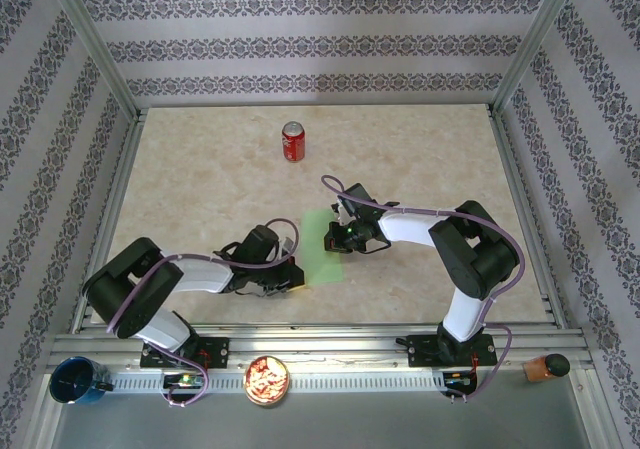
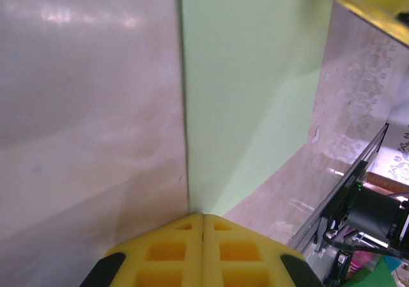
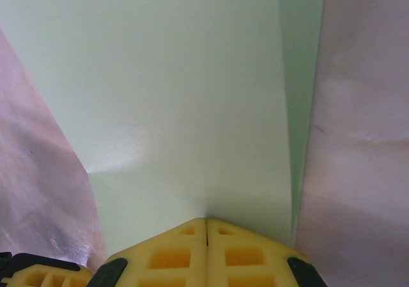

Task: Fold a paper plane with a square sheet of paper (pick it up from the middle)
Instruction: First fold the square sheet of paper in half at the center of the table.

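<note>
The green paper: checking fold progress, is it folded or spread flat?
Folded, apparently: the square sheet of paper shows an upper layer edged by a darker strip, and looks narrow from above.

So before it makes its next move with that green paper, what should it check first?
1. Is the left claw shut: ok, its fingers are together at the edge of the green paper.
2. Is the right claw shut: ok, its tips are over the sheet.
3. Does the paper lie on the table between both claws: ok.
4. Is the paper pinched or merely pressed: cannot tell.
5. Is the red can out of the way: ok, it stands far back.
</note>
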You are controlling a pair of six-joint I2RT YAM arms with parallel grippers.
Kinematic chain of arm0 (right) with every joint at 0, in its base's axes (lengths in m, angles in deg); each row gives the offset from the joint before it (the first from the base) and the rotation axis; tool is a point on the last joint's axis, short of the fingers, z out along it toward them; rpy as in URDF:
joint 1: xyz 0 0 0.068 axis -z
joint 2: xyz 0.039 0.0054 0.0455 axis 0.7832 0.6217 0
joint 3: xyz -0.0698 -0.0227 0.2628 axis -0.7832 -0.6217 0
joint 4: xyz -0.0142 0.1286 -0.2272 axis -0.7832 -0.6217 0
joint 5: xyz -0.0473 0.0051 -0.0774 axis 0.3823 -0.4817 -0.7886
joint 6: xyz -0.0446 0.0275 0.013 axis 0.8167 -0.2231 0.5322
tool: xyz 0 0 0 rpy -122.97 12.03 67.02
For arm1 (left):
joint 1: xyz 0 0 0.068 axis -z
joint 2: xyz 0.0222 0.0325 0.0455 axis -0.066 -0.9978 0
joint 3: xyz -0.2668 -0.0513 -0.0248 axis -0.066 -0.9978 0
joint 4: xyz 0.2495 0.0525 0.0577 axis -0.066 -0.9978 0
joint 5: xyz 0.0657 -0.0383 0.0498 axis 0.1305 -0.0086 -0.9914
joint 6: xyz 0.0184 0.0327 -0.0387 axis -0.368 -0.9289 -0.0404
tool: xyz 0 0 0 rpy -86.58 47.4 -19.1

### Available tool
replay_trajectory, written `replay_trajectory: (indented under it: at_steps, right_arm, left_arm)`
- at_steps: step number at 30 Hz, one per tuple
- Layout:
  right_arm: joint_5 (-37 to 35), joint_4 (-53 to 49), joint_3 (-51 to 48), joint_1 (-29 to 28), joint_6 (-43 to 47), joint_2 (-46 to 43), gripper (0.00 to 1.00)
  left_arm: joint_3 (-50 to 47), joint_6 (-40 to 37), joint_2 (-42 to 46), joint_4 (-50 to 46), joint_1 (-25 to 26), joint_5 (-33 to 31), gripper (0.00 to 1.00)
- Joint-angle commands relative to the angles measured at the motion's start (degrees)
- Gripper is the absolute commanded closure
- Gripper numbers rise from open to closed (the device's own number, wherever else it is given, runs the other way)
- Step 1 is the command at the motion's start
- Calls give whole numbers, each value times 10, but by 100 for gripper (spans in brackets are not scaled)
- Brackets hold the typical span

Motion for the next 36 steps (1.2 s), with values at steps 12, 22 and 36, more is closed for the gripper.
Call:
replay_trajectory:
  at_steps: [12,22,36]
  right_arm:
    - [-49,-59,-28,-2,-2,6,100]
    - [-46,-52,-30,-6,-7,9,100]
    - [-54,-55,-32,-6,-3,10,100]
  left_arm:
    - [83,-5,60,-76,-12,-28,100]
    - [106,-2,-83,-4,-23,-15,100]
    - [27,-95,4,-164,-7,41,100]
